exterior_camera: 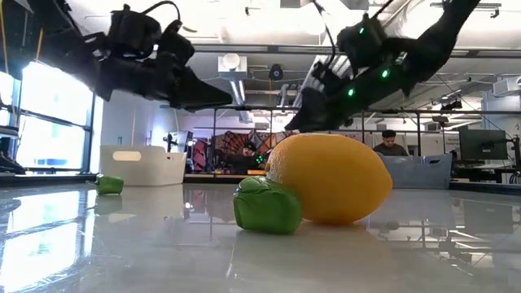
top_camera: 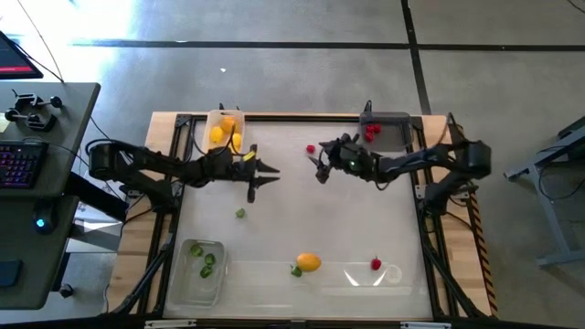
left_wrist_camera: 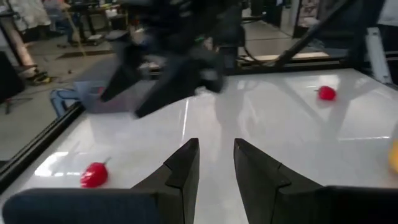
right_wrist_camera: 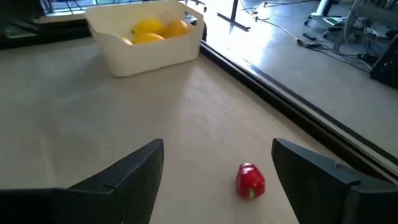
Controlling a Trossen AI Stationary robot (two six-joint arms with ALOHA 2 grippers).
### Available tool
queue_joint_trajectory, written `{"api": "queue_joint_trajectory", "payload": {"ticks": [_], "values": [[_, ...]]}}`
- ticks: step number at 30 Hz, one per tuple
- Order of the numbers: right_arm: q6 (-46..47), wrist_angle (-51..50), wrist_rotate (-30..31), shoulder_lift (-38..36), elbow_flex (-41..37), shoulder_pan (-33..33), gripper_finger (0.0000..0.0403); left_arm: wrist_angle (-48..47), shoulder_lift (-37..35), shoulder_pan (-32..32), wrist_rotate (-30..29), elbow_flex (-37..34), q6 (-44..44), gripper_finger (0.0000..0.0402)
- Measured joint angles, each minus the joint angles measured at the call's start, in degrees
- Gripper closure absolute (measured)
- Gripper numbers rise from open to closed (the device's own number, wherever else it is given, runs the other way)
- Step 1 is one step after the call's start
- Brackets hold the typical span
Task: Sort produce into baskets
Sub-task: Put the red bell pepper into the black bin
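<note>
The white tray [top_camera: 224, 131] at the far left holds yellow and orange fruit [right_wrist_camera: 149, 29]. The dark grey tray [top_camera: 386, 131] at the far right holds red berries. The clear tray [top_camera: 199, 270] at the near left holds green pieces. My right gripper [right_wrist_camera: 217, 144] is open and hovers just short of a red piece [right_wrist_camera: 250, 180], [top_camera: 311, 148] lying on the table near the far edge. My left gripper [top_camera: 267, 178], [left_wrist_camera: 216, 165] is open, empty and above the table's middle. A yellow-orange fruit [top_camera: 309, 262] lies on the table against a green piece [exterior_camera: 267, 205].
A loose green piece [top_camera: 240, 213] lies left of centre and a red berry [top_camera: 376, 264] lies near the front right. A glare strip runs along the table's near edge. A desk with a keyboard [top_camera: 18, 164] stands left of the table. People sit in the room behind it.
</note>
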Motion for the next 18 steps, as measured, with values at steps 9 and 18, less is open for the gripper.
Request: {"api": "queue_joint_trajectory", "payload": {"ticks": [9,18], "values": [[-1.8,-1.2,-4.6,9.7,5.0,-6.4,0.0112,4.5,0.0,-2.8,-0.3,-2.5,0.1,0.0316],[-2.0,-6.2,-4.5,17.2,10.1,-8.0,0.0145,3.6,0.0,-2.8,-0.4,-2.5,0.2,0.0316]]}}
